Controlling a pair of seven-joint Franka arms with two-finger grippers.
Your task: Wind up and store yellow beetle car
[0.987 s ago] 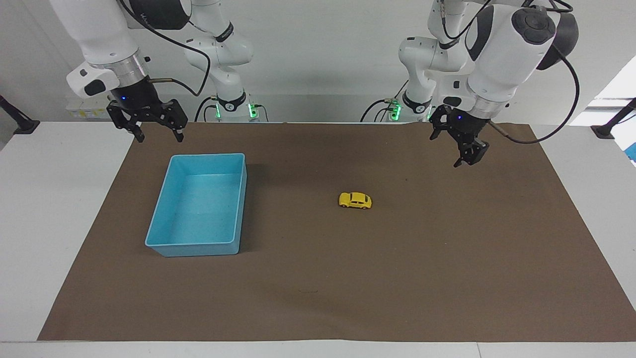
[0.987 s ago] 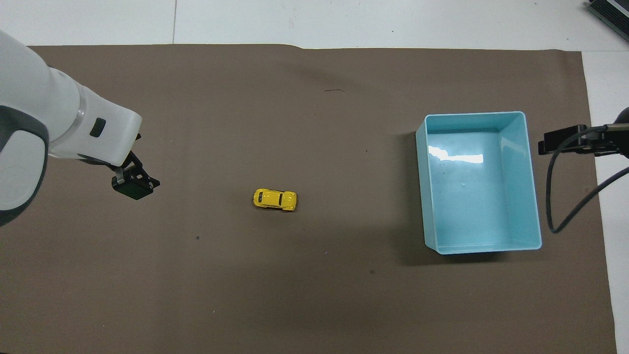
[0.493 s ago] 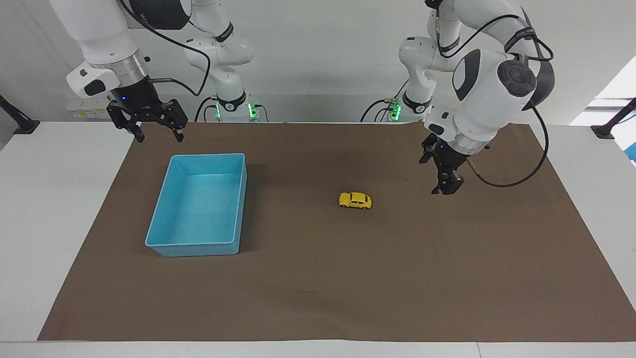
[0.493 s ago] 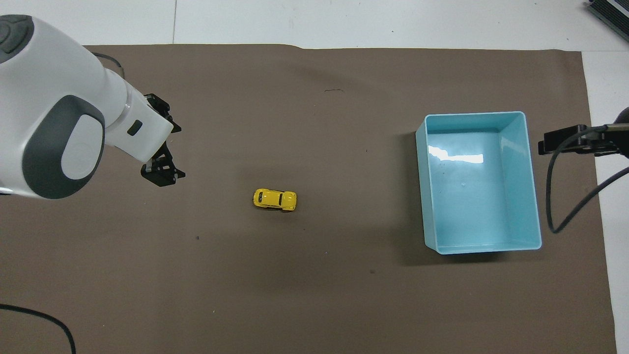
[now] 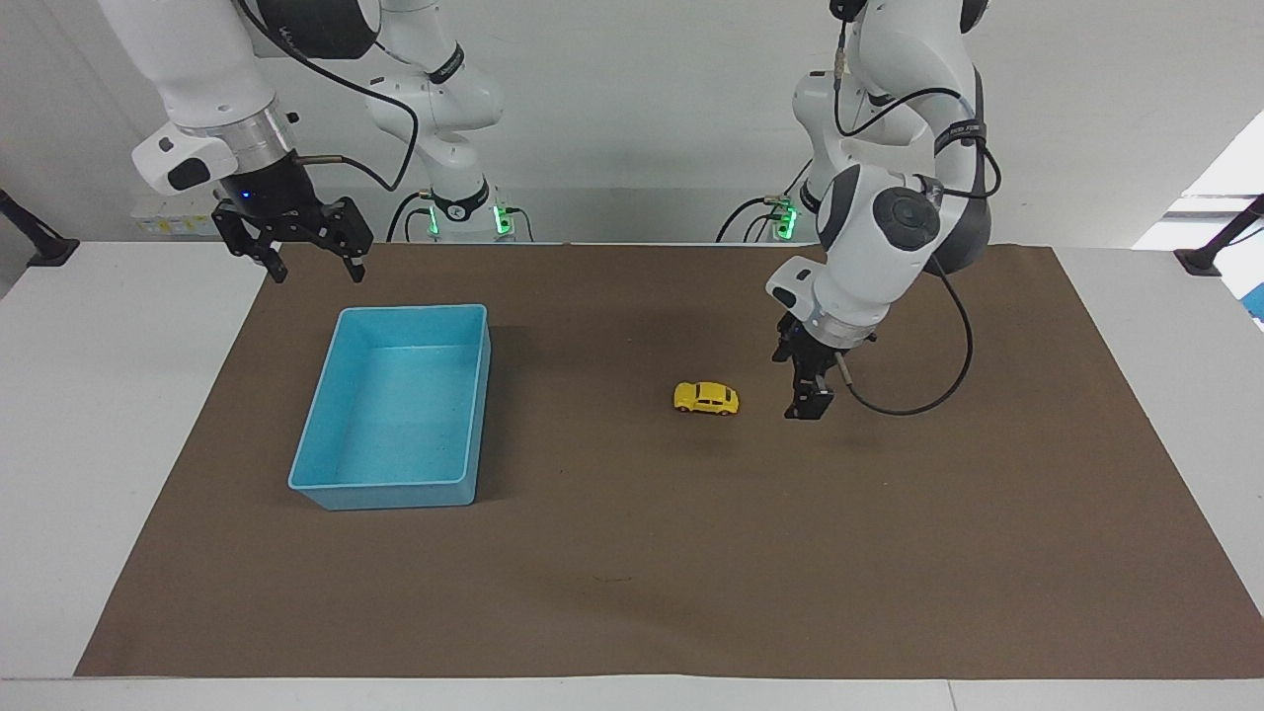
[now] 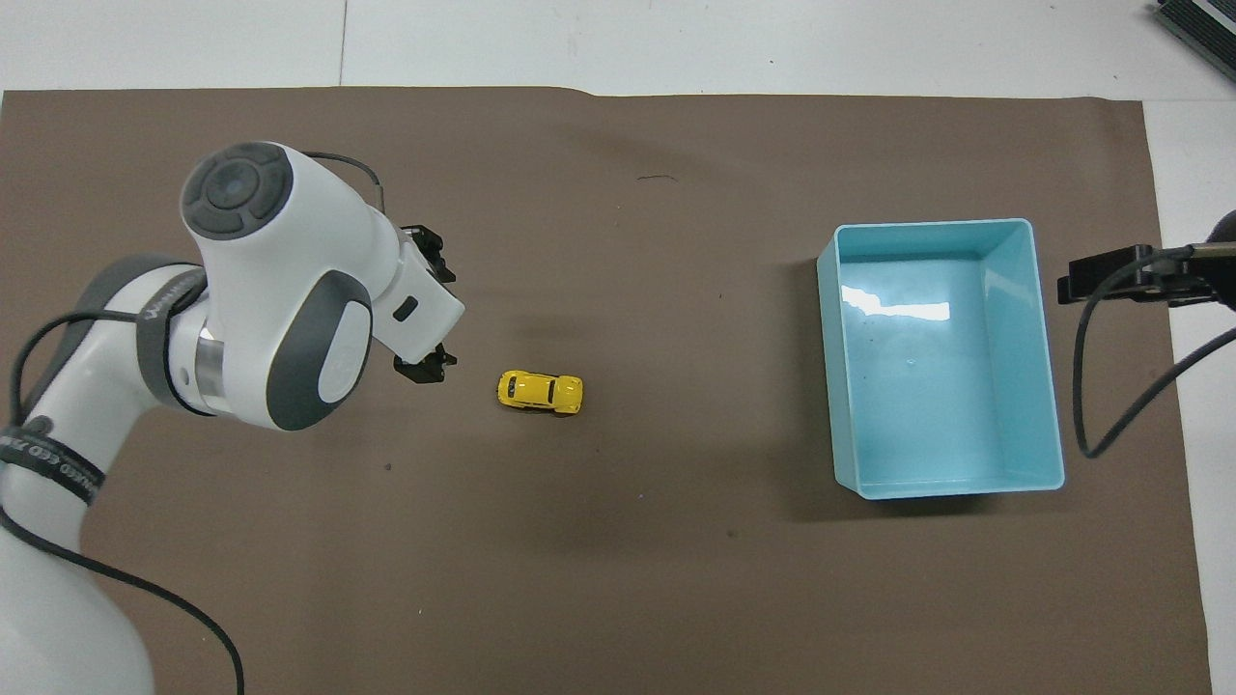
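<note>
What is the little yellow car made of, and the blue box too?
The yellow beetle car looks like painted metal or hard plastic: its body is smooth and glossy, with small dark wheels, but the look alone cannot settle which. The blue bin looks like thin moulded plastic: one even colour, rounded corners, and a shiny floor that mirrors the light in the overhead view.

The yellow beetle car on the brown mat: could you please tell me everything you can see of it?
The yellow beetle car is a tiny toy with a rounded, glossy yellow body, dark windows and small black wheels. It stands upright on its wheels on the brown mat, lengthwise along the table, well apart from the blue bin. Nothing touches it but the mat. The left gripper hangs low beside it, toward the left arm's end, not in contact.
</note>
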